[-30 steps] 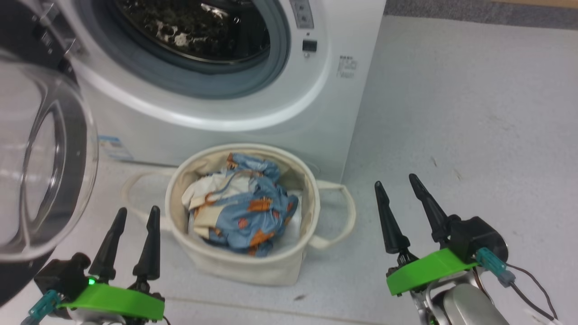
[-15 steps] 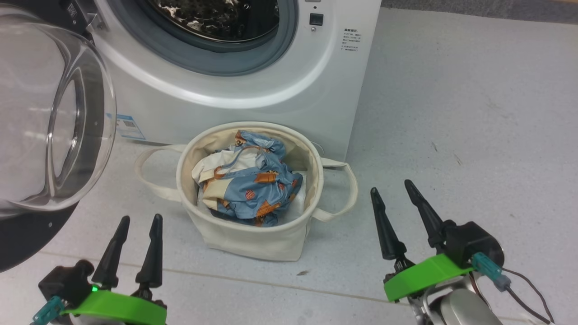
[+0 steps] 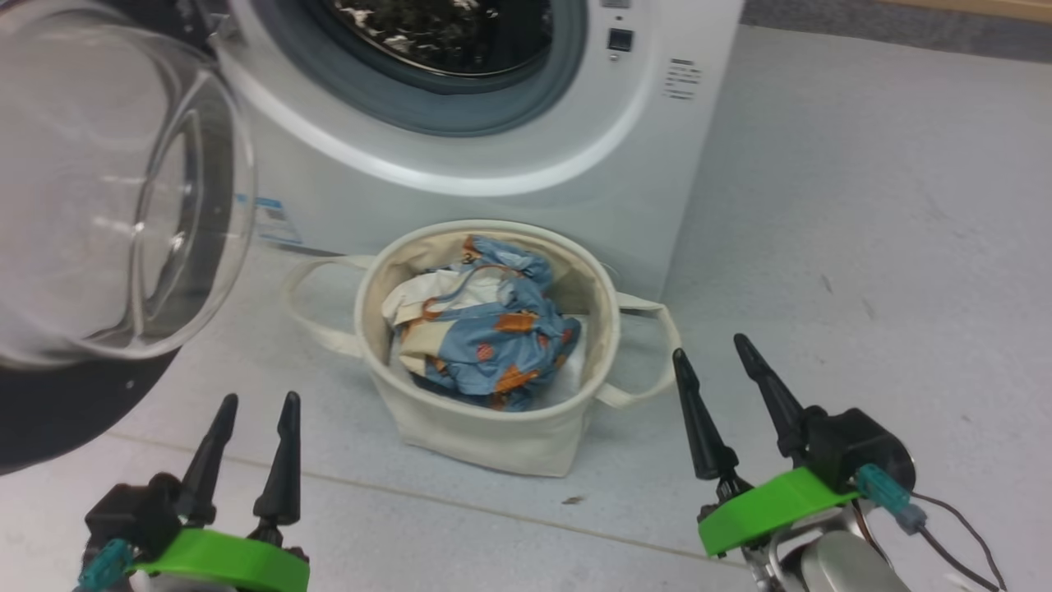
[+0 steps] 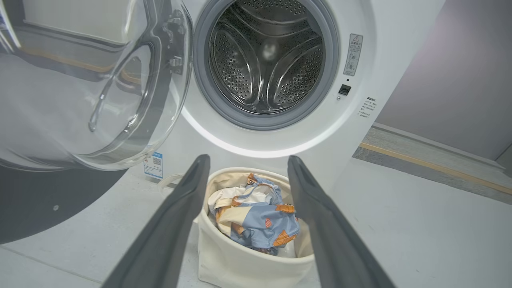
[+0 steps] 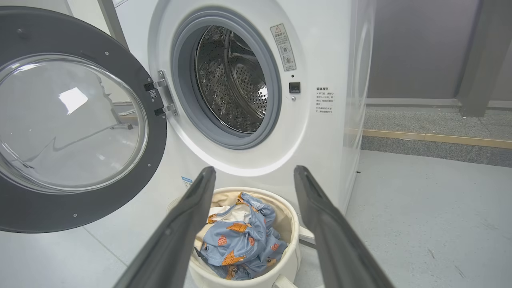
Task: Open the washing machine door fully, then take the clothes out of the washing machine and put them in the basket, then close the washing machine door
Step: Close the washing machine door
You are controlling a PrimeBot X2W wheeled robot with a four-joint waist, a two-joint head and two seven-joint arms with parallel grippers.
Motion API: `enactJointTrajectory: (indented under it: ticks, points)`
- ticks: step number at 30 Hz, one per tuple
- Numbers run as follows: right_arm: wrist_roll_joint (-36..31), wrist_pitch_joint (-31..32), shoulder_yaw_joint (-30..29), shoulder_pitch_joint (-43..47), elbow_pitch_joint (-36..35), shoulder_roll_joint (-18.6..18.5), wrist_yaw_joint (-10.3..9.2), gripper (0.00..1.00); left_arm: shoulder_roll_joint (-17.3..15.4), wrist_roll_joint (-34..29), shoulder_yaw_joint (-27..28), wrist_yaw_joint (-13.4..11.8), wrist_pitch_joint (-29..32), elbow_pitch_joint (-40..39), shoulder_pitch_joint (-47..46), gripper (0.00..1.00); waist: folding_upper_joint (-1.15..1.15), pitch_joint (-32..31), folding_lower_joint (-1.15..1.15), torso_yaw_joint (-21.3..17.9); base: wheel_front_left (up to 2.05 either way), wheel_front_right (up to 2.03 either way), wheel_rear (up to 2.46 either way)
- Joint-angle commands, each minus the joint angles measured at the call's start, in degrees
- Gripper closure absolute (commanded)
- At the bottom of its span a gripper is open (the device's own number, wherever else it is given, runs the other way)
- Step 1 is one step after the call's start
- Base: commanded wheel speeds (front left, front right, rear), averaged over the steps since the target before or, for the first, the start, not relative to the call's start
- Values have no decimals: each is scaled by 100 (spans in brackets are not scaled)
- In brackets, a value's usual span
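The big round washing machine door (image 3: 107,205), a glossy black rim around a bulging clear glass bowl, is standing swung out at the left. It is likely rigid and weighty on its hinge, and slick, so pushing the rim's far edge looks best. Below it the left claw (image 3: 259,398) is hovering, fingers apart and empty. The soft blue printed clothes (image 3: 493,345) are lying in the small cream canvas basket (image 3: 485,436), in front of the white front-loading washing machine (image 3: 526,181). The right claw (image 3: 708,345) is hovering spread and empty.

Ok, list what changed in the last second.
The head camera shifted back from the washing machine; the things did not move. Nothing gripped or released: left gripper and right gripper stay open and empty, the clothes in the basket, the washing machine door open.
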State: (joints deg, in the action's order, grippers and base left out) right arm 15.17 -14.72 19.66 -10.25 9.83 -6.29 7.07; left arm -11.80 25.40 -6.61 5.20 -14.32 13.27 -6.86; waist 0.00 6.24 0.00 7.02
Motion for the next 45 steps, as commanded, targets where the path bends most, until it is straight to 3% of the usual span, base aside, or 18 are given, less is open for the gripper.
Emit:
enactJointTrajectory:
  ticks: [1, 28, 45]
  points:
    - [2, -28, 172, -137, -124, -50, 42, 0, -124, -175, 240, -87, -68, -155, -127, 0, 0, -22, 0, 157, 0, 0, 0]
    - [131, -28, 300, -219, 44, -81, 42, 0, 382, -764, 1122, -189, -68, -300, 259, 0, 0, -552, 0, 2054, 0, 0, 0]
    - [292, -28, 596, -593, 211, -128, 42, 0, 599, -759, 1480, -141, -68, -515, 477, 0, 0, -385, 0, 2200, 0, 0, 0]
